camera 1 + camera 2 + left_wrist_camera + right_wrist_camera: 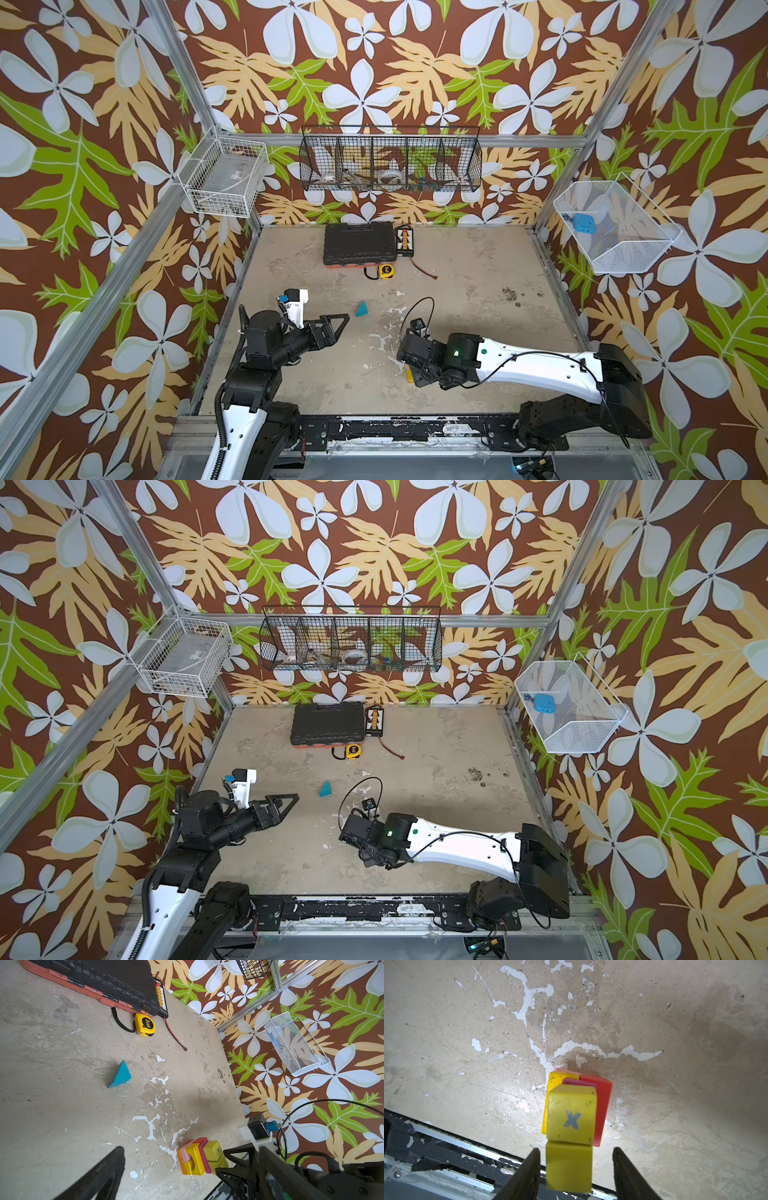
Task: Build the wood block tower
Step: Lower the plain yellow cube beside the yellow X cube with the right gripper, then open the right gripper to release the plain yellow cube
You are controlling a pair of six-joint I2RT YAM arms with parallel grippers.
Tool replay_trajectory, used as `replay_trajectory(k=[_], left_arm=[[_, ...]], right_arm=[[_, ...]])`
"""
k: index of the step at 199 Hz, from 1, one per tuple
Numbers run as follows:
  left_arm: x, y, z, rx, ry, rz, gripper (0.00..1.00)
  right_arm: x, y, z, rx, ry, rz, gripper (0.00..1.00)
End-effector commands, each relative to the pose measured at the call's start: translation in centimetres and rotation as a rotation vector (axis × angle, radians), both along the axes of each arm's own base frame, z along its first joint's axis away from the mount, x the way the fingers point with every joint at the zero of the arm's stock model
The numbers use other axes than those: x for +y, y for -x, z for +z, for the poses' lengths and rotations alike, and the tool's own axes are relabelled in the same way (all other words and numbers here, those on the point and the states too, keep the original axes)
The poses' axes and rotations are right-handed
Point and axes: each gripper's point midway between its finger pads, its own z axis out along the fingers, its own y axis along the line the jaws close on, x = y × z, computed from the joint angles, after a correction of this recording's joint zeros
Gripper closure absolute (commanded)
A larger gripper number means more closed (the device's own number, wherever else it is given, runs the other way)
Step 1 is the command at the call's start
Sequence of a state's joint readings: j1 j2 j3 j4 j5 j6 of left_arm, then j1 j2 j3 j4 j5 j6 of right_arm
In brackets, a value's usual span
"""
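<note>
bare floor (pixel 457 270) around teal wedge (pixel 362 309)

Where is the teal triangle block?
In a top view the teal wedge lies alone left of centre, between the left gripper and the yellow tape measure.

The white-and-black left arm (pixel 266 332) is folded at the elbow, its black triangular-fingered left claw (pixel 338 322) level and spread wide, while the white-and-black right arm (pixel 540 368) reaches low across, wrist bent down, black right claw (pixel 576 1150) parted.
</note>
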State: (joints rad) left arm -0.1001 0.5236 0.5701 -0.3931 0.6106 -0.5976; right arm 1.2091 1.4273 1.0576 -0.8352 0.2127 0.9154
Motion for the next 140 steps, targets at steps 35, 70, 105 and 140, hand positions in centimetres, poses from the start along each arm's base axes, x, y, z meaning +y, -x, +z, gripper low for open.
replay_trajectory(k=[35, 70, 105, 140], left_arm=[[-0.1, 0.1, 0.4, -0.013, -0.004, -0.012, 0.00], [-0.1, 0.1, 0.4, -0.013, -0.005, -0.010, 0.00], [-0.1, 0.0, 0.4, -0.012, -0.005, -0.010, 0.00], [-0.1, 0.0, 0.4, -0.011, -0.005, -0.010, 0.00]], right_arm=[[-0.7, 1.4, 1.3, 0.004, -0.063, 0.051, 0.45], [-2.0, 2.4, 1.1, 0.019, -0.087, 0.059, 0.47], [-2.4, 2.8, 0.5, 0.030, -0.097, 0.062, 0.50], [-2.1, 2.8, -0.3, 0.040, -0.074, 0.067, 0.55]])
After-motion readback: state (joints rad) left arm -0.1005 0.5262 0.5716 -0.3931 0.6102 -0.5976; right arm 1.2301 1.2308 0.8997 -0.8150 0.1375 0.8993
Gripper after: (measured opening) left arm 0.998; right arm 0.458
